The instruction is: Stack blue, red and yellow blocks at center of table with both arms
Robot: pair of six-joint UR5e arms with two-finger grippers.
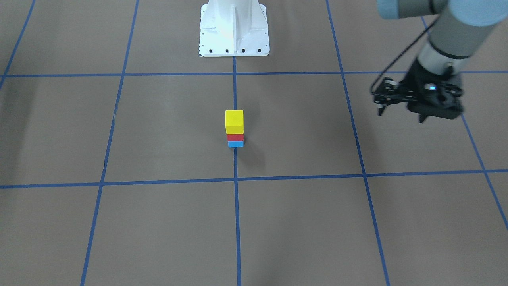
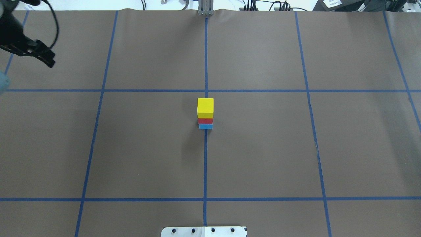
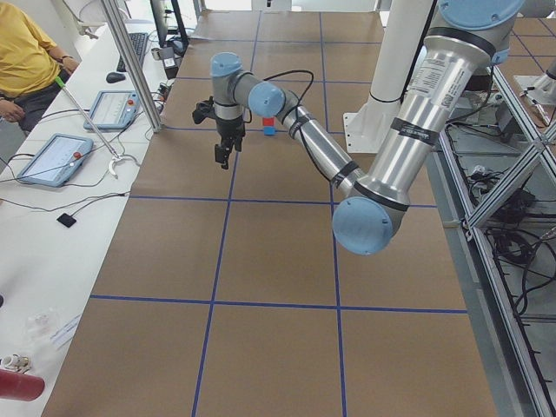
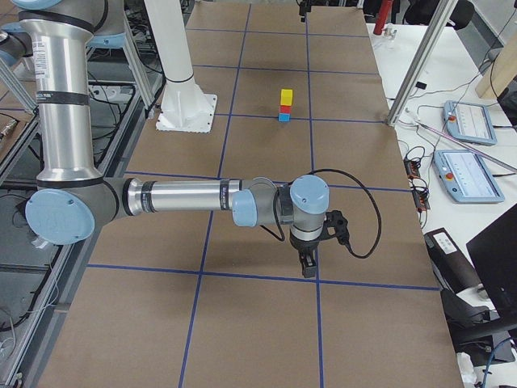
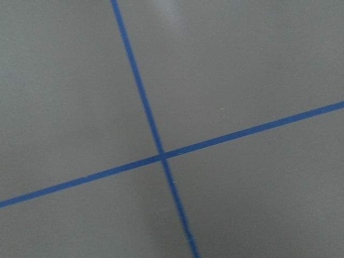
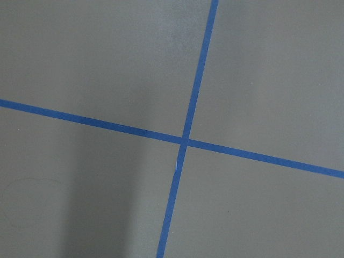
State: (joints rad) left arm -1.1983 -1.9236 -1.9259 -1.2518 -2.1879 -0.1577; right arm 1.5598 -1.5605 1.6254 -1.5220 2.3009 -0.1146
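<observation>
A stack stands at the table's centre, on the middle tape line: the yellow block [image 1: 234,121] on top, the red block [image 1: 235,137] under it, the blue block [image 1: 235,143] at the bottom. The stack also shows in the overhead view [image 2: 205,108]. My left gripper [image 1: 421,117] hangs far off to the stack's side, above the table near its edge, and looks open and empty; it also shows in the overhead view [image 2: 50,62]. My right gripper [image 4: 307,263] shows only in the exterior right view, far from the stack; I cannot tell whether it is open or shut.
The robot's white base [image 1: 234,28] stands behind the stack. Blue tape lines [image 2: 205,164] grid the brown table. Both wrist views show only bare table and crossing tape. An operator's bench with tablets [image 3: 52,156] runs along the table's side opposite the base.
</observation>
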